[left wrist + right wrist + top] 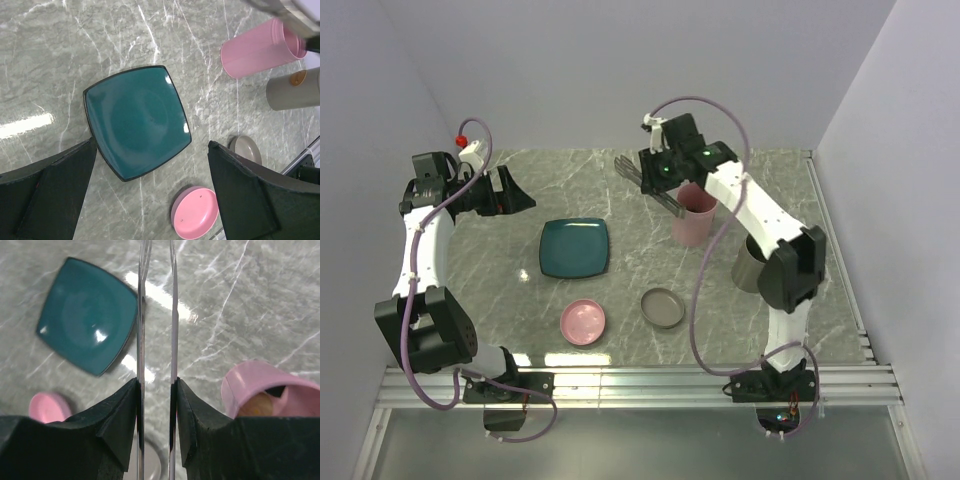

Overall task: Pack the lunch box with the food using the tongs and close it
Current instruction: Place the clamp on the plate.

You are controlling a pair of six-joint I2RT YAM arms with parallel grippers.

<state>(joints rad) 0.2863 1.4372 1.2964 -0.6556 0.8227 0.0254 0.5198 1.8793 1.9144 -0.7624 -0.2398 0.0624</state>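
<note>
My right gripper is shut on the silver tongs. Their two slim arms run forward side by side, a small gap apart, above the marble. From above, the tongs hang at the back by the rim of the pink lunch box tub. A beige-brown piece of food shows inside that tub. An orange-brown bit of food lies in the grey tub. My left gripper is open and holds nothing, raised at the far left above the teal plate.
The teal plate is bare. A pink lid and a grey lid lie open side up near the front. The grey tub stands beside the right arm. Walls close in on three sides.
</note>
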